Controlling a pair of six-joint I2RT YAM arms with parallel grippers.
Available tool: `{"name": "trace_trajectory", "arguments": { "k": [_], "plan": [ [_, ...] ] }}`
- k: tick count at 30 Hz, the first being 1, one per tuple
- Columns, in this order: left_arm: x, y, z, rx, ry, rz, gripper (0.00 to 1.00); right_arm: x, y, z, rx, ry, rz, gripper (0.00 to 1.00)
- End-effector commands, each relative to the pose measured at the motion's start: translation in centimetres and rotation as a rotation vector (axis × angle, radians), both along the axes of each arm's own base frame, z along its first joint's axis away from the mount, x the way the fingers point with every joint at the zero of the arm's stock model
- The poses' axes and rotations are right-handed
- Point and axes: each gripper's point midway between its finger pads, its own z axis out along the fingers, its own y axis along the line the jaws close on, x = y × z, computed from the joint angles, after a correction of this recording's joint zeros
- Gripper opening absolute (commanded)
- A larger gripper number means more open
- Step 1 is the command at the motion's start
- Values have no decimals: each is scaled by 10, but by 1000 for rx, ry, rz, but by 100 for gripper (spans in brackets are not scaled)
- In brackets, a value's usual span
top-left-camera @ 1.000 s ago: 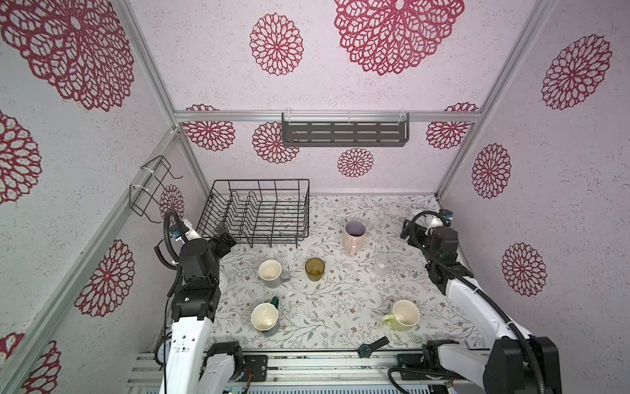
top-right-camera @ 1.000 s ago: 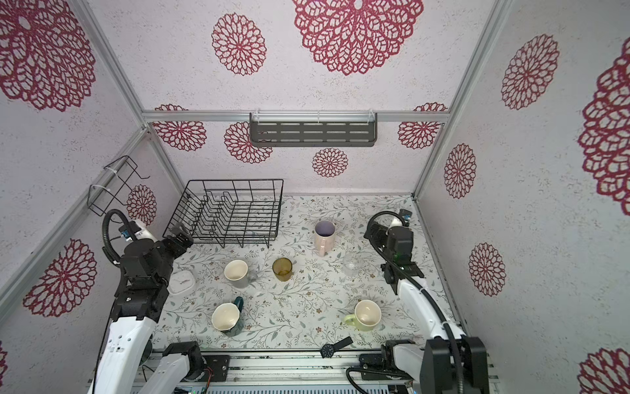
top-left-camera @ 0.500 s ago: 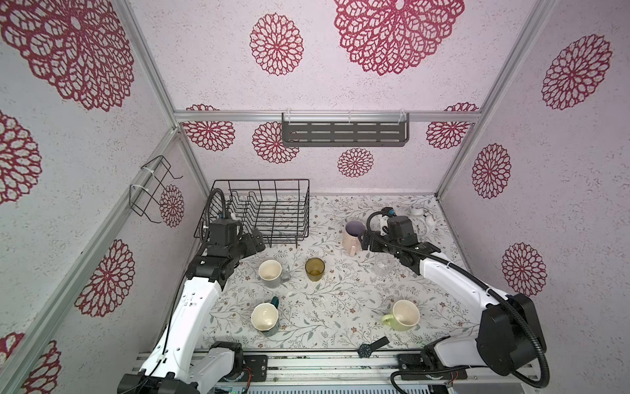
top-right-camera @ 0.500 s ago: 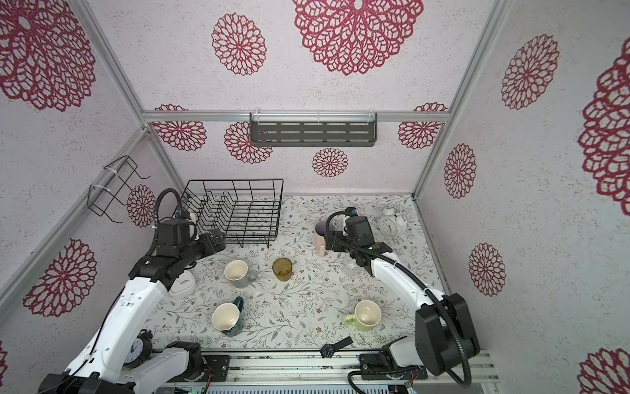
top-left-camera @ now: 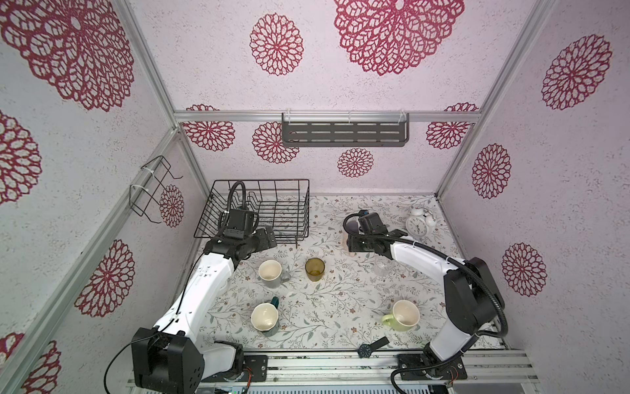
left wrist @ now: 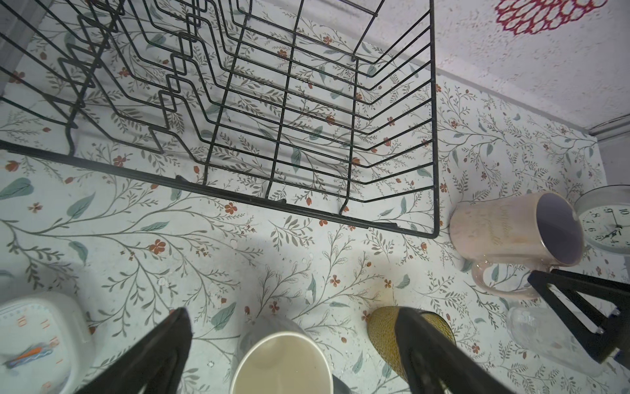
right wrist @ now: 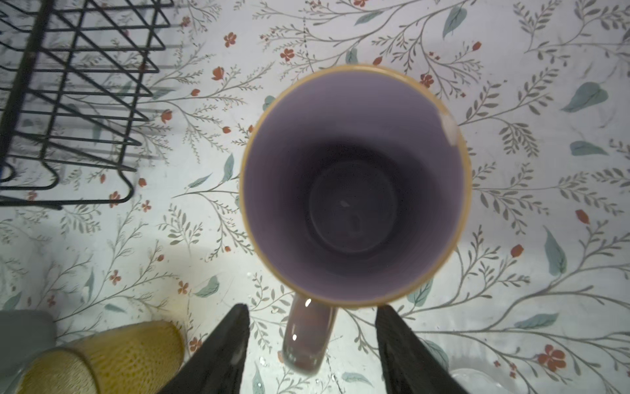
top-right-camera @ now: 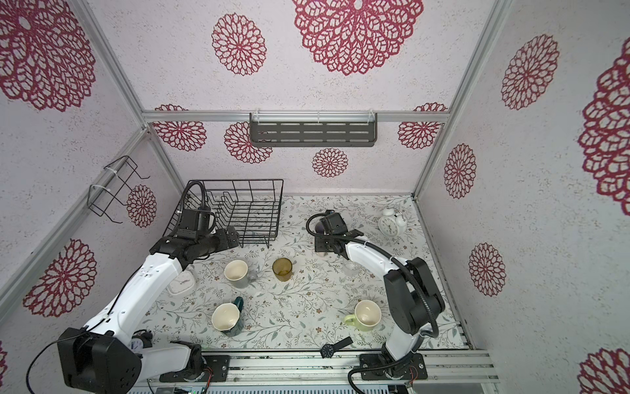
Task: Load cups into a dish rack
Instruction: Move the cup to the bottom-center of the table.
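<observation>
Cups (top-left-camera: 314, 269): where are they logged? (Obs. 1)

All six are recorded upright on the bench (top-left-camera: 341, 296), outside the dish rack (top-left-camera: 301, 218); grey mug (top-left-camera: 270, 273) and amber tumbler (top-right-camera: 282, 268) are noted side by side just in front of the rack; dark teal mug (top-left-camera: 264, 317) is placed nearer the front edge; light green mug (top-left-camera: 404, 315) is placed front right; clear glass (top-left-camera: 381, 267) is seen just beside the right arm; tall pink mug (right wrist: 354, 184) is mostly hidden by that arm in both top views. (Obs. 2)

Rack position? (Obs. 1)

It is logged in the far left corner of the bench, near the left and back walls. (Obs. 2)

Left end effector (left wrist: 293, 309)? (Obs. 1)

Jaws are noted spread wide, nothing gripped; it is held above the bench at the rack's front edge; in the left wrist view the grey mug is seen below, between the fingers. (Obs. 2)

Right end effector (right wrist: 313, 307)? (Obs. 1)

It is held over the pink mug; jaws are recorded part-way apart; in the right wrist view the handle is seen between the fingers with a gap on each side, so no contact is logged; a white alarm clock (top-left-camera: 419, 223) is noted beyond, apart from the mug. (Obs. 2)
</observation>
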Motion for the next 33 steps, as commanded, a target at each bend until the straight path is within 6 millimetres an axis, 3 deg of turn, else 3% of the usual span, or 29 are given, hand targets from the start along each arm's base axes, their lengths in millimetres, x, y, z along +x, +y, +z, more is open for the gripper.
{"name": "trace_trajectory", "arguments": {
  "k": [1,6,9,12,17,20,25,30,33],
  "plan": [
    [-1,2,8,28,-19,5,97,11,-9,3,-47,-9,-62,58],
    [-2,8,11,51,-50,20,97,17,-7,-4,-52,-10,-83,46],
    [-2,10,12,61,-59,28,97,17,-7,-6,-69,-6,-71,32],
    [0,9,14,62,-62,24,97,12,-5,-3,-79,-4,-45,23],
    [-1,10,18,56,-85,30,97,-4,-7,8,-98,1,-14,16],
    [-2,10,22,50,-100,37,97,-25,1,15,-75,15,32,12],
    [-3,14,26,40,-145,66,97,-79,27,17,-82,39,177,10],
    [1,16,35,50,-162,80,97,-131,34,17,-100,59,285,10],
    [0,30,40,81,-170,161,97,-164,38,11,-71,89,336,10]
  ]
}}
